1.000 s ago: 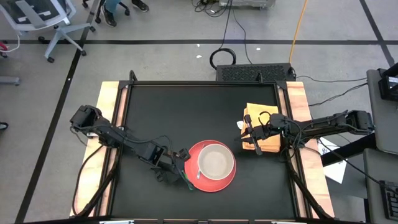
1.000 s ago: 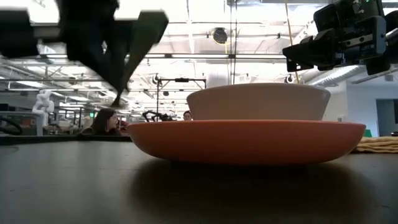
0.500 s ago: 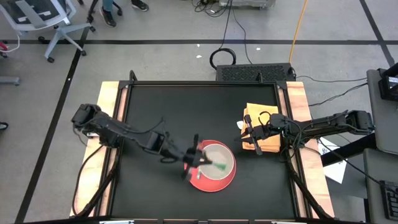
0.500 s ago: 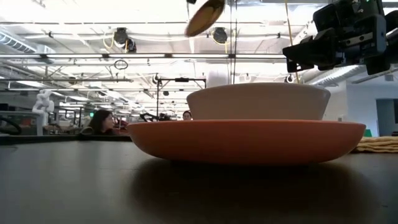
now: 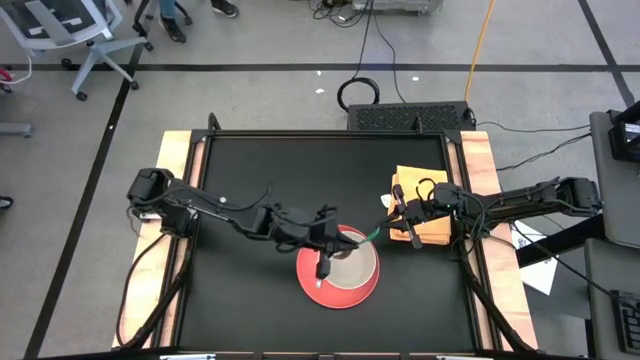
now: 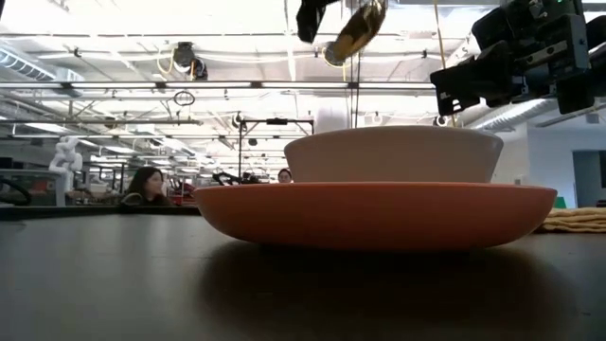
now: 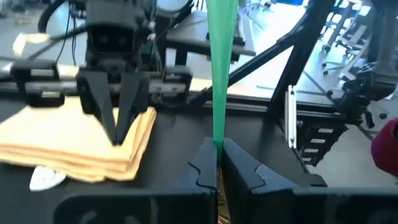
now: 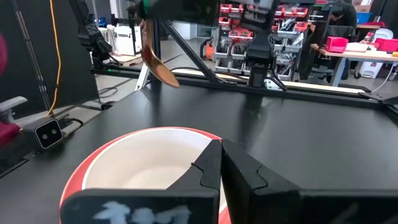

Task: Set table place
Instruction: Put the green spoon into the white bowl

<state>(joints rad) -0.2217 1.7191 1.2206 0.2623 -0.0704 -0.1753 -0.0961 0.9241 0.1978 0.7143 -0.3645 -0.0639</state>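
Showing in the left wrist view: left gripper (image 7: 217, 163) pinching a green-handled spoon (image 7: 220, 68). Reaching over the bowl (image 5: 347, 258) at the table (image 5: 260, 170) centre; right gripper (image 5: 400, 212) closed, empty, hovering by the napkin (image 5: 428, 232).

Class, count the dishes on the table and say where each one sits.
2: a red plate on the black table, and a white bowl standing on that plate. None looks hidden.

Location: open-plan robotics laboratory. Indicators: exposed ceiling trusses with strip lighting (image 6: 142, 85); further black-framed workstations (image 8: 298, 81); red parts bins (image 8: 233, 12) on shelving; cables (image 5: 370, 60) routed across a grey floor marked with black tape lines (image 5: 300, 68); office chair (image 5: 70, 30); a seated person (image 6: 144, 185).
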